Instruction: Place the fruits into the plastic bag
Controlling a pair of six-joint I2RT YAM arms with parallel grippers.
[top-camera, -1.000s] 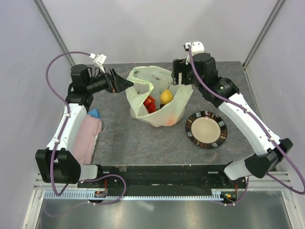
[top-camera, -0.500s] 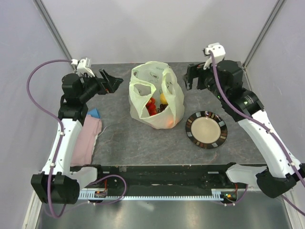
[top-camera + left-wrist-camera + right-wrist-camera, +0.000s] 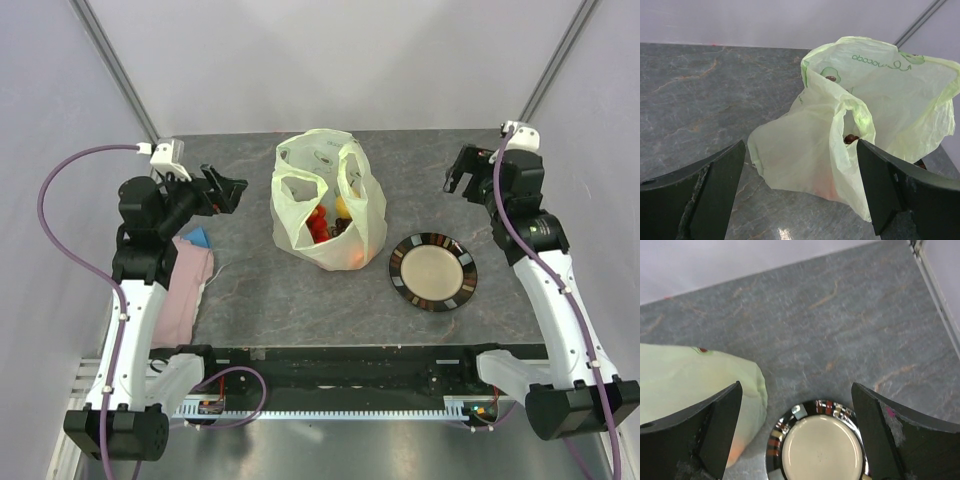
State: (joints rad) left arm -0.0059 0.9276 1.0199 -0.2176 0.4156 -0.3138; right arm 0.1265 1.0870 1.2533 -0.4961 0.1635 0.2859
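Open wide and empty at the left gripper (image 3: 228,190), jaws spread with nothing between them. Straight ahead of its fingertips, near but apart: the plastic bag (image 3: 330,205), slumped on the grey table (image 3: 260,290) with its two loop handles up. In the left wrist view, framed between the two dark fingers (image 3: 715,190): that bag, pale yellow-green and crinkled, green print near its top, and a dark grape bunch (image 3: 851,138) showing through one handle loop. Down inside the bag's mouth, from above: the fruits (image 3: 325,222), red, yellow and dark pieces packed together, plus an orange glow through the thin wall low down. Open wide and empty too at the right gripper (image 3: 460,172), raised off the table near its far corner. Bag well apart from this pincer, out past its fingertips toward the other arm. Ahead of and beneath its fingers (image 3: 715,430) in the right wrist view: a dark-rimmed beige plate (image 3: 790,422), with a corner of the bag just beside the plate's rim. Behind and below the left pincer, beside its arm: a pink cloth (image 3: 180,290), hanging partly over the table edge, and a small blue thing (image 3: 197,238) at the cloth's far end.
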